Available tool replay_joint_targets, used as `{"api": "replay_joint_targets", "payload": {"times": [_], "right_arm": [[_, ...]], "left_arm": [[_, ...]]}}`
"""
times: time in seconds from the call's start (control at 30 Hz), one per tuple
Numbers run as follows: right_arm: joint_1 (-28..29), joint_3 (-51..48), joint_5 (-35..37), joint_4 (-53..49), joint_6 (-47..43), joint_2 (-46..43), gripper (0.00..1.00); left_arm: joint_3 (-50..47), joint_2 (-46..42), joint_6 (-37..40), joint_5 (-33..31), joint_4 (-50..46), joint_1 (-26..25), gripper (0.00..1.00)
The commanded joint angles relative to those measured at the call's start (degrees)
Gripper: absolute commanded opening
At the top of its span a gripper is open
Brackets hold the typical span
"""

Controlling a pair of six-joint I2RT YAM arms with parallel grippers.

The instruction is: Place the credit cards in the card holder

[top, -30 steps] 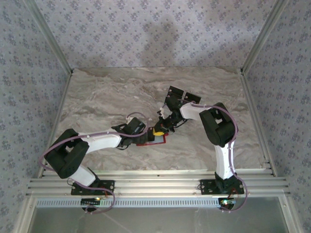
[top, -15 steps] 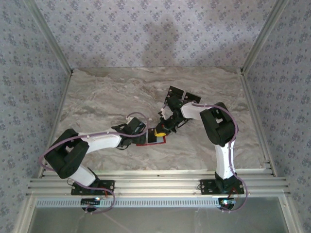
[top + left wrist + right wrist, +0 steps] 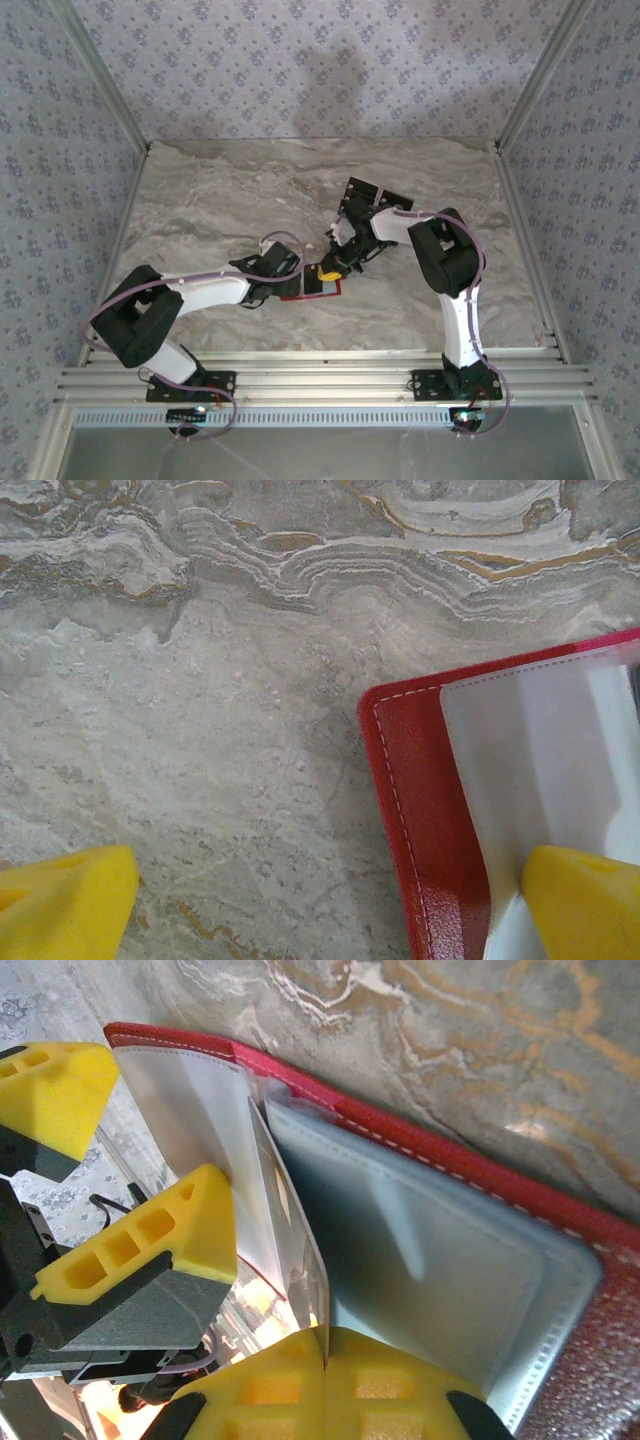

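The red card holder (image 3: 322, 290) lies open on the marble table, its pale pockets (image 3: 430, 1270) facing up. My right gripper (image 3: 325, 1360) is shut on a thin glossy credit card (image 3: 292, 1222), which stands on edge with its far end in the fold between the pockets. My left gripper (image 3: 320, 905) is open and straddles the holder's corner (image 3: 420, 810). One of its yellow fingers (image 3: 585, 900) rests on the pale flap and the other sits on the table. In the top view the left gripper (image 3: 296, 279) and the right gripper (image 3: 336, 263) meet over the holder. More black credit cards (image 3: 363, 190) lie behind them.
Another black card (image 3: 398, 199) lies just right of the first one, close to the right arm's forearm. Bare marble table (image 3: 220, 200) stretches to the left and back. Metal frame posts and patterned walls close in the table.
The right arm's elbow has shifted slightly to the left. Both grippers stay at the holder, the left open and the right shut on the card.
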Motion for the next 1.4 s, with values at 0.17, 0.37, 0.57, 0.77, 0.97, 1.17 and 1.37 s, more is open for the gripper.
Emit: {"api": "replay_joint_targets", "payload": {"times": [0.17,0.37,0.57,0.77,0.97,1.17,1.37], "right_arm": [[-0.6,3.6,1.1,-5.0,-1.3,3.4,0.0],[-1.0,4.4,0.8,-5.6,-1.5,4.8,0.0],[-1.2,3.6,0.3,-6.1,-2.5,4.5,0.0],[-1.7,3.8,-0.4,-8.0,-4.6,3.7,0.0],[-2.1,5.0,-1.6,-10.4,-7.5,5.0,0.0],[-2.0,6.9,-1.8,-12.1,-8.6,6.9,0.0],[-1.4,8.2,-1.7,-12.7,-8.7,8.6,0.0]], "left_arm": [[-1.0,1.1,0.9,-1.0,-3.9,0.0,1.0],[-0.9,1.0,1.2,-1.0,-3.8,0.0,1.0],[-0.9,1.2,1.3,-1.1,-3.8,0.0,1.0],[-1.0,1.2,1.4,-1.0,-3.5,0.0,1.0],[-1.0,1.2,1.5,-0.7,-3.3,0.0,1.0],[-1.0,1.1,1.7,-0.6,-3.2,0.0,1.0],[-1.2,1.0,1.8,-0.5,-2.9,0.0,1.0]]}}
